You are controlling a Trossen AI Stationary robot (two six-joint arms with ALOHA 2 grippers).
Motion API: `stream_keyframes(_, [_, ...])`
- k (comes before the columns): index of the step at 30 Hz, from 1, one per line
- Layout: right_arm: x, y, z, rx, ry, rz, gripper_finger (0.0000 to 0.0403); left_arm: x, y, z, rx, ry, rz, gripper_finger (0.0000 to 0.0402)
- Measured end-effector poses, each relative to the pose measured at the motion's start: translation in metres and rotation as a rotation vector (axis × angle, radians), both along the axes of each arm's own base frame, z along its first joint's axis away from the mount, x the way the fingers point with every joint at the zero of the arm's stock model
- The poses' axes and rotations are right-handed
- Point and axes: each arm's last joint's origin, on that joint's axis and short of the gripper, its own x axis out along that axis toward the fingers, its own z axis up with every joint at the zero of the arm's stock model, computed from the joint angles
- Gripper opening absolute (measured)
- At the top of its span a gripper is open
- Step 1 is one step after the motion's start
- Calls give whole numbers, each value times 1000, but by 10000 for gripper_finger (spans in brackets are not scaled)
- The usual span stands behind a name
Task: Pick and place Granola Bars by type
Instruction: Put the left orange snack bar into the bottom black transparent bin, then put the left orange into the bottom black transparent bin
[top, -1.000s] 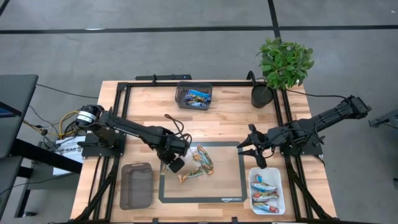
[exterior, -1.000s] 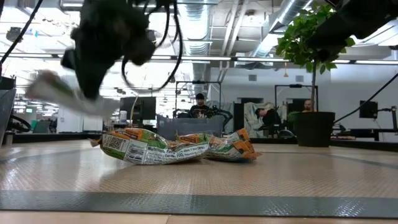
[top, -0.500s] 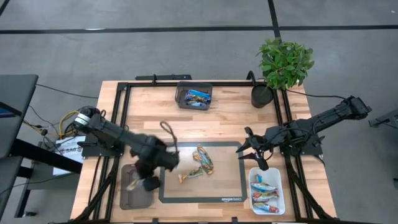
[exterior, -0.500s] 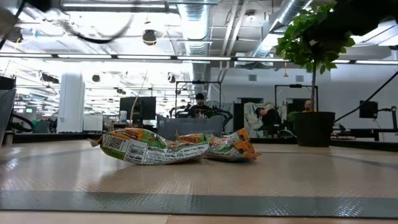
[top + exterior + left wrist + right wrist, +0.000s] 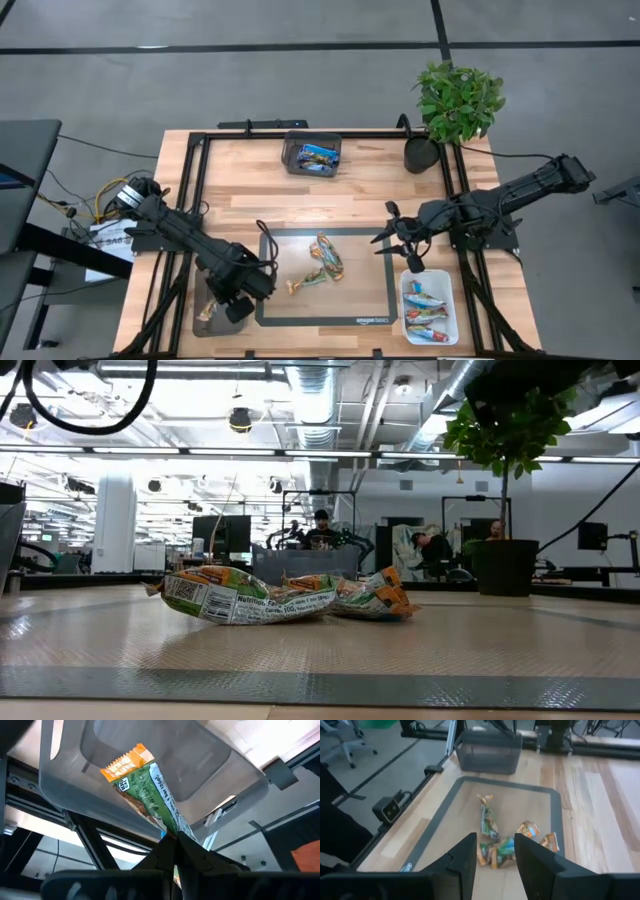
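Observation:
My left gripper (image 5: 228,306) is over the dark grey bin (image 5: 218,300) at the table's near left and is shut on a green-and-orange granola bar (image 5: 145,795). A few brown-orange and green bars (image 5: 320,262) lie in a loose heap on the grey-bordered mat; the low view shows that heap (image 5: 280,595) resting flat. My right gripper (image 5: 396,246) hovers open above the mat's right edge, and its wrist view looks down on the heap (image 5: 505,842). Blue bars (image 5: 312,155) lie in the far bin. White, red and blue bars (image 5: 426,308) lie in the white tray. My left gripper pinches the green-and-orange bar between its two fingers by one wrapper end (image 5: 170,827). The fingers come from above, slanting down. The bar stretches away from the fingertips, its orange end (image 5: 127,762) over the inside of the bin (image 5: 200,765); whether it touches the bin floor, I cannot tell.
A potted plant (image 5: 458,100) stands at the far right corner. Black rails (image 5: 200,180) frame the wooden table top. The white tray (image 5: 447,300) sits near the right arm's base. Bare wood lies between the mat and the far bin.
My left gripper has carried the bar from the mat's left edge toward the table's near left, ending over the dark grey bin and out of the low view. My right gripper has drifted slightly left toward the mat. The heap on the mat has stayed put.

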Motion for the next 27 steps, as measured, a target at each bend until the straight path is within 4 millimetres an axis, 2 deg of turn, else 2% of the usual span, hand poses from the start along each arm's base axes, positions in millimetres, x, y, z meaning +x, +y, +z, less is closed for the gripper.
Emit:
stream_keyframes(4, [-1, 0, -2, -6, 22, 0, 123, 1, 0, 0, 17, -13, 13, 39])
stream_keyframes(10, [-1, 0, -2, -5, 24, -1, 122, 0, 3, -1, 87, -6, 25, 124])
stream_keyframes(14, [-1, 0, -2, -5, 26, -1, 122, 3, 6, -2, 101, -32, 27, 157])
stream_keyframes(21, [-3, -1, -6, 5, 71, -14, 122, 37, 21, -4, 161, -348, 57, 152])
stream_keyframes(27, [-3, -9, -10, 95, 149, -127, 122, 74, 43, -2, 95, -620, 23, 135])
